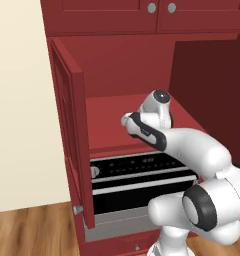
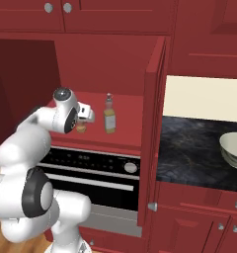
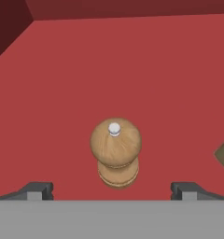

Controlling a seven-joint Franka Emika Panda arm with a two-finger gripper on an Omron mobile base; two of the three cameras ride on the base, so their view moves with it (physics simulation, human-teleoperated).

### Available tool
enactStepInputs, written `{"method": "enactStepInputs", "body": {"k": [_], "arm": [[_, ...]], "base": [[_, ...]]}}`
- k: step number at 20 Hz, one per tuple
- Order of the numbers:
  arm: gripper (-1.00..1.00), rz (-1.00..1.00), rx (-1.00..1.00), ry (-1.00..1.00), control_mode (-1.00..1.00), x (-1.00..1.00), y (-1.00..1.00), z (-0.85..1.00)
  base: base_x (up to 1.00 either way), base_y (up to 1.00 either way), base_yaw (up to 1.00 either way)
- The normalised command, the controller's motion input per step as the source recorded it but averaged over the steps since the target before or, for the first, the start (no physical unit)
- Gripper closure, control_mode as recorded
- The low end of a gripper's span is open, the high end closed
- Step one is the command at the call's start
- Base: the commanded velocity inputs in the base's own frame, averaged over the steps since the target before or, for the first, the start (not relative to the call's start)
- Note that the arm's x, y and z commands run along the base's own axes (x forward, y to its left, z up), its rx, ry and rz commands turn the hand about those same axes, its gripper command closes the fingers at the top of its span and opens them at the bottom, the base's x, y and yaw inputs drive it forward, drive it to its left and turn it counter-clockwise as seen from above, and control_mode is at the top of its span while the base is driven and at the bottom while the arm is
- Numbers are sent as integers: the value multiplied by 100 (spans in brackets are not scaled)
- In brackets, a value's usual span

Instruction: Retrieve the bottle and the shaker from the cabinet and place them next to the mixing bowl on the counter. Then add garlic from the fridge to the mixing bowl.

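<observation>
My jaws stand wide apart and hold nothing; the gripper (image 3: 113,190) hangs over the shaker (image 3: 115,151), which stands upright on the red cabinet shelf (image 3: 62,93) between and just ahead of my two fingertips (image 3: 38,190). Nothing of the task is done yet, as I judge it: both things are still in the cabinet and the garlic step lies well ahead. The shaker looks like the first pick, and I would need to come down around its body before closing.

Just beside the shaker, toward the open door, stands the bottle (image 2: 109,114), upright and apart from it. From the right base view my own wrist covers most of the shaker, so I cannot say how near the two really are; a wide-spread finger might nudge the bottle.

Below the shelf sits a black oven (image 2: 96,168). The open cabinet door (image 2: 152,128) stands between the shelf and the worktop (image 2: 189,148), so I must carry things out around it. Farthest off, the mixing bowl (image 2: 234,148) rests on the worktop.
</observation>
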Motion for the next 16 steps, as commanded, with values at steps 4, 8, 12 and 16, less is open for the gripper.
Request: {"method": "enactStepInputs", "body": {"k": [4,8,12,16], "arm": [[-100,0,0,0,-100,9,0,0],[-100,0,0,0,-100,11,0,-10],[-100,0,0,0,-100,12,0,-19],[-100,0,0,0,-100,11,0,-10]], "base": [[0,0,0],[0,0,0],[0,0,0],[0,0,0]]}}
